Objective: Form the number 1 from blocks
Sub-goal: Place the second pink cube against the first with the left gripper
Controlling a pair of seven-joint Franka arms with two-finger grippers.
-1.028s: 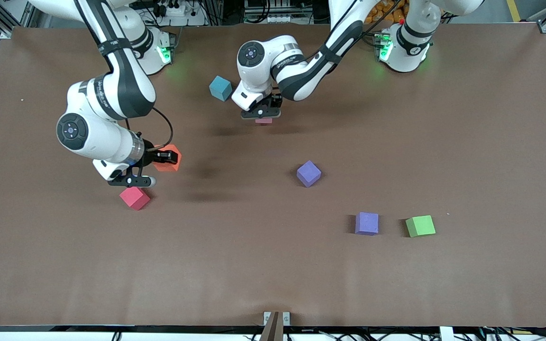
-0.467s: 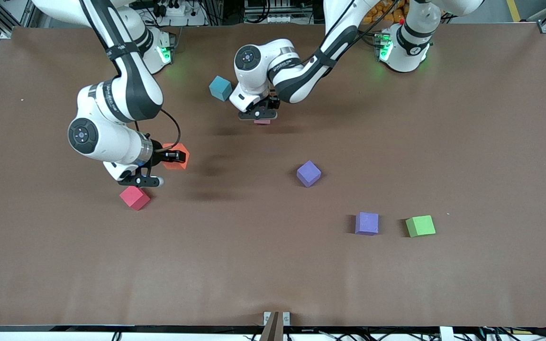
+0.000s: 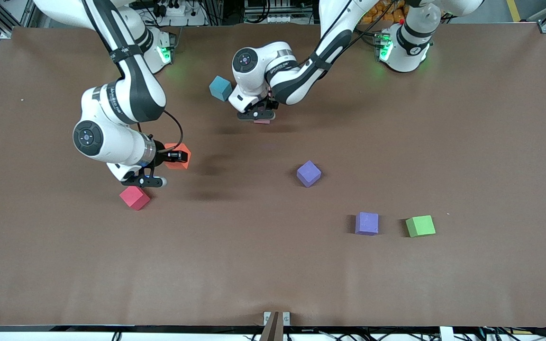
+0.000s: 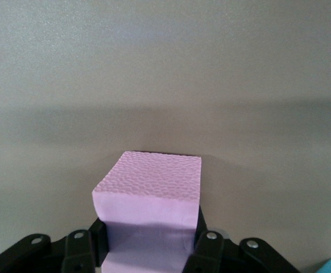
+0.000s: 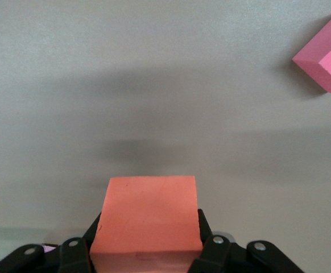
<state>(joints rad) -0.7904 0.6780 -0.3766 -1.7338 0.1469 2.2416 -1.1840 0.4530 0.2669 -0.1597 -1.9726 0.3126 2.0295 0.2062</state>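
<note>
Foam yields: I see the left gripper (image 4: 148, 250) denting the small pink foam cube (image 4: 149, 207); right gripper (image 5: 148, 247) clamps the orange foam cube (image 5: 147, 219) by flat sides.

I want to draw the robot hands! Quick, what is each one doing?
Left gripper: shut on the pink block, over the table.
Right gripper: shut on the orange block, also lifted.

Brown table (image 3: 273, 265); red cube (image 3: 134, 197), two purple cubes (image 3: 308, 173), green cube (image 3: 420, 226), blue cube (image 3: 220, 88).
</note>
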